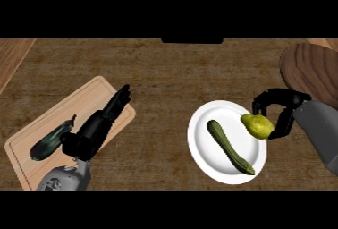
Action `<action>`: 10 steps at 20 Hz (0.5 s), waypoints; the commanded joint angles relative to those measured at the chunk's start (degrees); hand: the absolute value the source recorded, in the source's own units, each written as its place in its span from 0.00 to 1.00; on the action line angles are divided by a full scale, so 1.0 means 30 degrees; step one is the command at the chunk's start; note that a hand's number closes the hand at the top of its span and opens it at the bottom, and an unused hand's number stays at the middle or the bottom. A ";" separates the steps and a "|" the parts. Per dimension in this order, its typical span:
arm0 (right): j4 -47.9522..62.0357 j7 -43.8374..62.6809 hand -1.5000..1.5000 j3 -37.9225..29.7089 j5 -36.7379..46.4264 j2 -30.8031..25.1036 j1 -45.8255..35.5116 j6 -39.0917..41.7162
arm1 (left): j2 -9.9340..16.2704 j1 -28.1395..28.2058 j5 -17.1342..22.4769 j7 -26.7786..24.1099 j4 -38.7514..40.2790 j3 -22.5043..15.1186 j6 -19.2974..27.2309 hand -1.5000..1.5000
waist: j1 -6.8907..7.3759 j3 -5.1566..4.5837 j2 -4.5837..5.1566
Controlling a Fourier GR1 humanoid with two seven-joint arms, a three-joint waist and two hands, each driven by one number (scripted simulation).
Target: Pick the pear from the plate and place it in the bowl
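A yellow-green pear (257,126) sits at the right rim of a white plate (208,152). My right hand (282,103) is curled round it: the fingers arch over the pear's top and the thumb runs down its right side. Whether the pear has left the plate I cannot tell. A dark brown wooden bowl (309,71) stands at the upper right, just behind the right hand, partly cut off by the view's edge. At the left, my left hand (99,125) rests open with straight fingers over a cutting board.
A long green cucumber (230,146) lies diagonally across the plate, left of the pear. A light wooden cutting board (40,147) at the left holds a dark green vegetable (49,143) beside the left hand. Brown counter (165,76) spreads between board and plate.
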 commanded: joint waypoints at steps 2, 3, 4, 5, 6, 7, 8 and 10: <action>0.1171 0.2436 1.00 -0.1121 0.0037 0.1593 -0.0979 -0.3136 | -0.0091 -0.0742 0.0359 0.0530 0.0155 0.0489 -0.0370 0.50 | 0.0136 0.0196 0.0172; 0.1454 0.4425 1.00 -0.1598 -0.0116 0.1685 -0.1646 -0.4726 | -0.0400 0.0142 -0.0325 -0.0359 0.0104 -0.0204 0.0037 0.50 | 0.0337 0.0190 0.0211; 0.1521 0.5611 1.00 -0.1439 0.0338 0.1266 -0.1490 -0.6278 | -0.0113 -0.0199 -0.0218 -0.0191 0.0427 0.0140 -0.0087 0.50 | 0.0254 0.0180 0.0235; 0.1441 0.7248 1.00 -0.1787 0.0299 0.0837 -0.2590 -0.7225 | -0.0480 0.0212 -0.0212 -0.0276 0.0366 -0.0287 -0.0041 0.50 | 0.0349 0.0148 0.0180; 0.1512 0.8580 1.00 -0.1678 0.0695 0.0963 -0.2786 -0.8931 | -0.0940 -0.0506 -0.0392 0.0277 0.0090 -0.0608 0.0290 0.50 | 0.0393 0.0162 0.0224; 0.1582 1.0255 1.00 -0.1734 0.0899 0.1011 -0.3294 -1.0181 | 0.0057 -0.0187 0.0064 -0.0257 0.0397 0.0244 -0.0412 0.50 | 0.0677 0.0096 0.0245; 0.1741 1.1319 1.00 -0.1714 0.1137 0.0931 -0.3920 -1.0885 | -0.0192 -0.0188 -0.0197 -0.0261 0.0563 -0.0234 -0.0411 0.50 | 0.0800 0.0133 0.0358; 0.1675 1.3372 1.00 -0.0918 0.2232 0.1554 -0.4213 -1.2914 | -0.0227 -0.0486 0.0008 0.0090 0.0441 -0.0039 -0.0407 0.50 | 0.0634 0.0148 0.0237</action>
